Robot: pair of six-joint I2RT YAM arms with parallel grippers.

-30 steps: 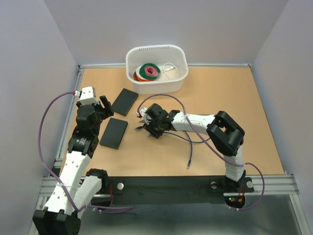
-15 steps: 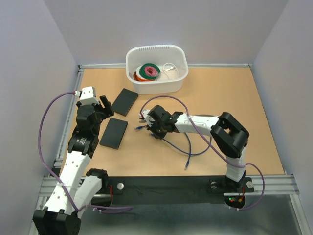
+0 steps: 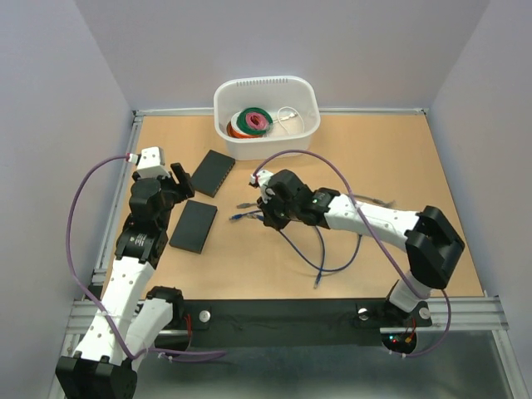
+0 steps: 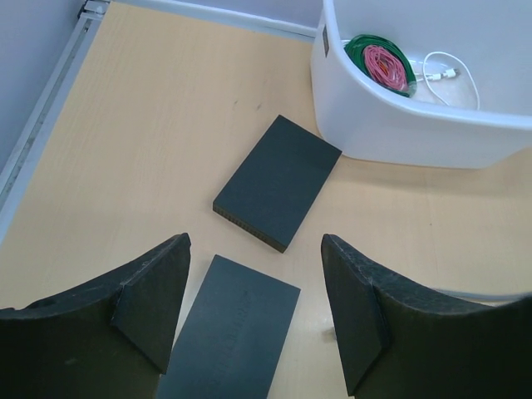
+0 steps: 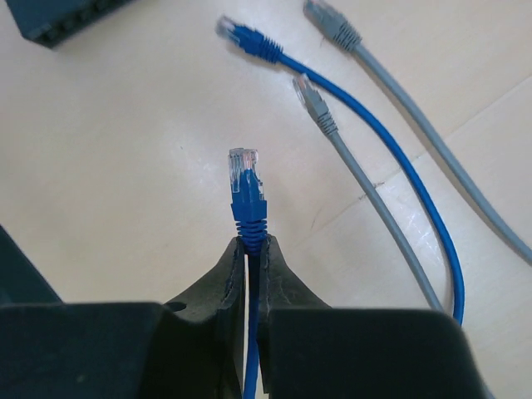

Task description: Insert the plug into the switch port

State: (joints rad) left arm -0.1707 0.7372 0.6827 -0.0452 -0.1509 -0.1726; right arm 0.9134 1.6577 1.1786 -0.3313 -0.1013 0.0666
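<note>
Top view: the right pincer [image 3: 268, 214] reaches over the middle of the table [image 3: 399, 158], near the right edge of the near switch [image 3: 193, 226]. The left pincer [image 3: 177, 179] hangs beside the far switch [image 3: 213, 173].

Left wrist: its fingers [image 4: 154, 299] gape wide above both switches.

Right wrist: the pincer clamps the cable just behind the blue plug [image 5: 246, 179], which juts beyond the fingertips.

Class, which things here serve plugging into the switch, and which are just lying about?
Job: held blue plug in right fingers; near black box; far black box.
Lying about: white tub; coiled cables; grey cables; loose blue plug.
</note>
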